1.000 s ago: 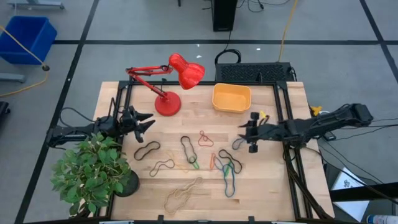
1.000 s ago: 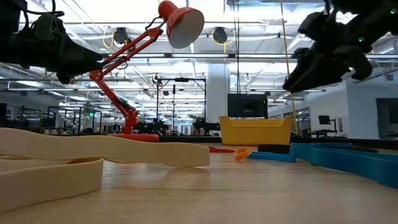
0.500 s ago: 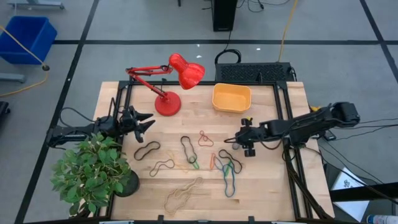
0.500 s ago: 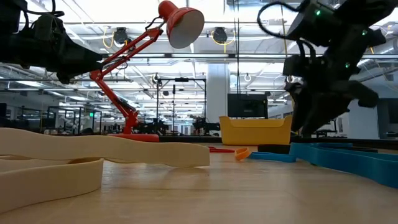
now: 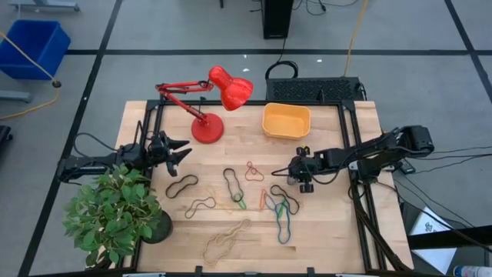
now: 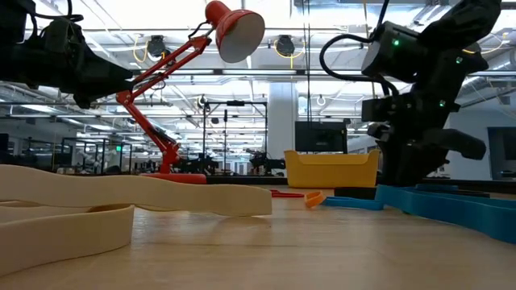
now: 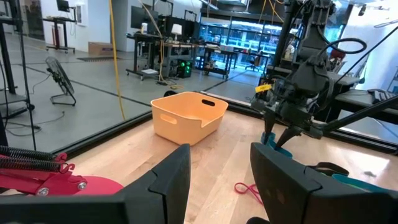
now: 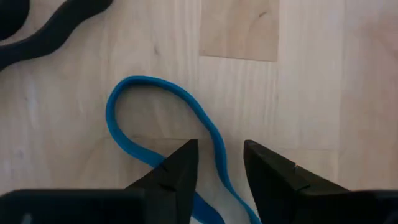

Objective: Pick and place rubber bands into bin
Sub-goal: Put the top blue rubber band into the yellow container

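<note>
Several rubber bands lie flat on the wooden table: black ones (image 5: 182, 185), a red one (image 5: 254, 171), a tan one (image 5: 227, 238) and blue ones (image 5: 285, 225). The orange-yellow bin (image 5: 286, 121) stands at the far middle. My right gripper (image 5: 295, 172) is low over the table, open, pointing down. In the right wrist view (image 8: 217, 165) its fingers stand on either side of a blue band (image 8: 208, 134); whether they touch it, I cannot tell. My left gripper (image 5: 181, 151) is open and empty, above the table's left part.
A red desk lamp (image 5: 209, 104) stands at the far left. A potted plant (image 5: 115, 211) fills the near left corner. A black band (image 8: 43, 31) lies just on the near side of the blue one. Black frame rails run along both table sides. A large blue bin (image 5: 34, 42) stands on the floor.
My right gripper has gone almost straight down, to just above the table at the right of the rubber bands. The bands have stayed where they were.
</note>
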`<state>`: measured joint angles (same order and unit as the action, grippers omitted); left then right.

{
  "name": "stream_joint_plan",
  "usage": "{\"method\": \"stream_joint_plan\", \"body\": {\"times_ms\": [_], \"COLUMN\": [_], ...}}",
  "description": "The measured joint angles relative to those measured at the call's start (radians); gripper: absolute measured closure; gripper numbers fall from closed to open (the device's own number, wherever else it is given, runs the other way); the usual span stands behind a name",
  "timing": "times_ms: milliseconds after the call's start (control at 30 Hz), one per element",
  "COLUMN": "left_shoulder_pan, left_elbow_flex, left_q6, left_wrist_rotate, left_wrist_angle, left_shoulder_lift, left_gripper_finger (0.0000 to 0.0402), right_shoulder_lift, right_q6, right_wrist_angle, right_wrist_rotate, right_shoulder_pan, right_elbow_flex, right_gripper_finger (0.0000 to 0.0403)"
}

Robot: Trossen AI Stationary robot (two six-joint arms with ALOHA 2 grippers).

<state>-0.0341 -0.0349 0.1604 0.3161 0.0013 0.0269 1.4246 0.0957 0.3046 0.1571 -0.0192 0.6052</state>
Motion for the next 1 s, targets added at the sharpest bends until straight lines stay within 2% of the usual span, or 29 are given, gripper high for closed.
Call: {"method": "stream_joint_plan", "body": {"times_ms": [367,567,700,833,1000], "left_shoulder_pan": [0.000,0.000,0.000,0.000,0.000], "left_elbow_flex": [0.000,0.000,0.000,0.000,0.000], "left_q6": [0.000,0.000,0.000,0.000,0.000], "left_wrist_rotate": [0.000,0.000,0.000,0.000,0.001], "left_wrist_angle": [0.000,0.000,0.000,0.001,0.001], "left_shoulder_lift": [0.000,0.000,0.000,0.000,0.000], "left_gripper_finger": [0.0229,0.0229,0.0229,0.0229,0.0229], "right_shoulder_lift": [-0.010,-0.026,-0.098,-0.211,-0.354], "right_q6": [-0.005,-0.041,-0.086,-0.116,-0.114], "right_wrist_angle": [0.003,0.003,0.015,-0.055,-0.275], "right_wrist_rotate": [-0.033,-0.032,-0.025,0.011,0.086], "right_shoulder_pan": [0.000,0.000,0.001,0.000,0.000], "right_elbow_flex": [-0.002,-0.004,0.005,0.021,0.022], "right_gripper_finger": [0.0396,0.0399,0.0400,0.0401,0.0402]}}
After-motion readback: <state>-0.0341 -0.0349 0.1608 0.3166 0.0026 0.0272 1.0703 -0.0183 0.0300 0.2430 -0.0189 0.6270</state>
